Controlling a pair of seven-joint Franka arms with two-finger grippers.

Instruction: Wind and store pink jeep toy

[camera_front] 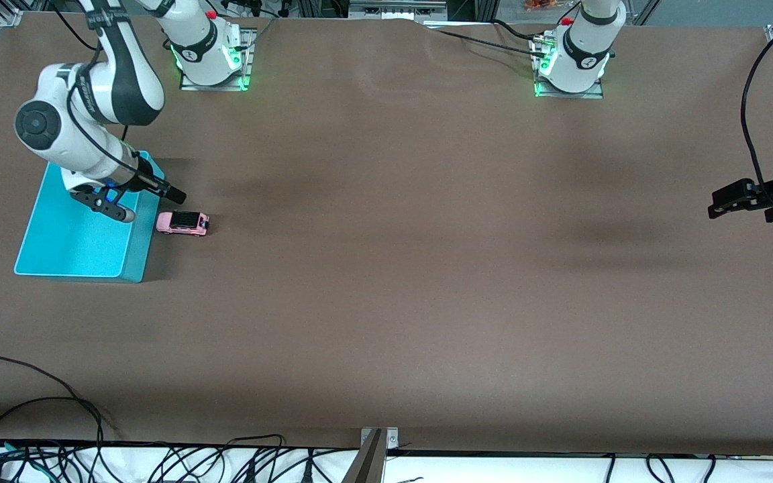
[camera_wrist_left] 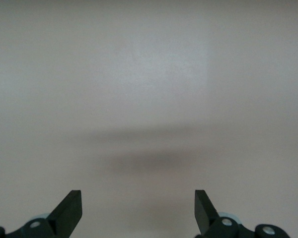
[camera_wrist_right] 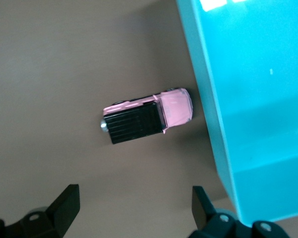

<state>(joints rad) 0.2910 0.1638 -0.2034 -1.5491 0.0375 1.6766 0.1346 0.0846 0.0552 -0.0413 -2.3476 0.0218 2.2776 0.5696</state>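
Jaws of the right gripper [camera_front: 147,204] gape empty above the turquoise bin [camera_front: 58,245] rim, the pink jeep toy [camera_front: 183,223] on its wheels just outside them beside the bin's wall, bare brown table [camera_front: 427,268] spreading wide toward the waiting, spread-fingered left gripper [camera_front: 735,200].

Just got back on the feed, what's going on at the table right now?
The pink jeep toy sits on the table right beside the turquoise bin, at the right arm's end, not yet picked up. The right pincer hangs open around the bin's edge next to the jeep, holding nothing; its wrist view looks down on the jeep and the bin wall. The left arm waits at its own end of the table with the left pincer open and empty. The bin appears empty.
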